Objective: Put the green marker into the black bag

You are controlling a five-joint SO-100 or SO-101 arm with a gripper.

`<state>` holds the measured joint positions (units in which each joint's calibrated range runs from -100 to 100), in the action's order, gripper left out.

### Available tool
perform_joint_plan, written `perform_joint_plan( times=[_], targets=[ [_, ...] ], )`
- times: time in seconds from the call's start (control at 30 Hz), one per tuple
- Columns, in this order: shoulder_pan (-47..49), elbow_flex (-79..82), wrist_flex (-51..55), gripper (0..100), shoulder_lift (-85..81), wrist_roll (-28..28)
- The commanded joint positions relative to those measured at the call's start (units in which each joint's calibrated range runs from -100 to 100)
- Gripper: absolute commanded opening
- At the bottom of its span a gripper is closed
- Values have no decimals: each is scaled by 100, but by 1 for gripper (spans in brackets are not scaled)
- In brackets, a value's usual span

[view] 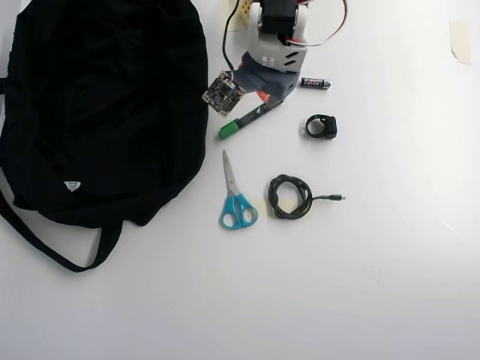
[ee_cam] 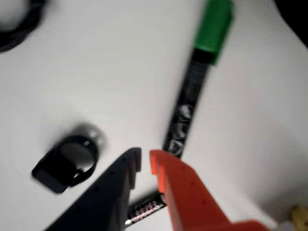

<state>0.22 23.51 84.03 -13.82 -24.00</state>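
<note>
The green marker (ee_cam: 185, 106) lies on the white table, with a black printed barrel and a green cap pointing to the top of the wrist view. My gripper (ee_cam: 145, 161) has a black finger and an orange finger. It hovers at the marker's near end with its jaws a narrow gap apart and nothing between them. In the overhead view the marker (view: 247, 120) lies slanted just right of the black bag (view: 97, 112), its cap toward the bag. There my gripper (view: 268, 97) is mostly hidden under the arm, over the marker's upper right end. A bag corner (ee_cam: 293, 14) shows in the wrist view.
A small black battery (view: 315, 82) lies right of the arm and shows below the fingers in the wrist view (ee_cam: 144, 209). A black ring-shaped piece (view: 321, 126), blue-handled scissors (view: 236, 199) and a coiled black cable (view: 291, 196) lie nearby.
</note>
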Motion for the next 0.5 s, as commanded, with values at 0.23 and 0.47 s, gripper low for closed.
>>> perform_joint_plan(
  times=[0.23, 0.47],
  targets=[
    [-561, 1288, -1512, 3, -120, 30],
    [-486, 1414, -2167, 3, -120, 313]
  ],
)
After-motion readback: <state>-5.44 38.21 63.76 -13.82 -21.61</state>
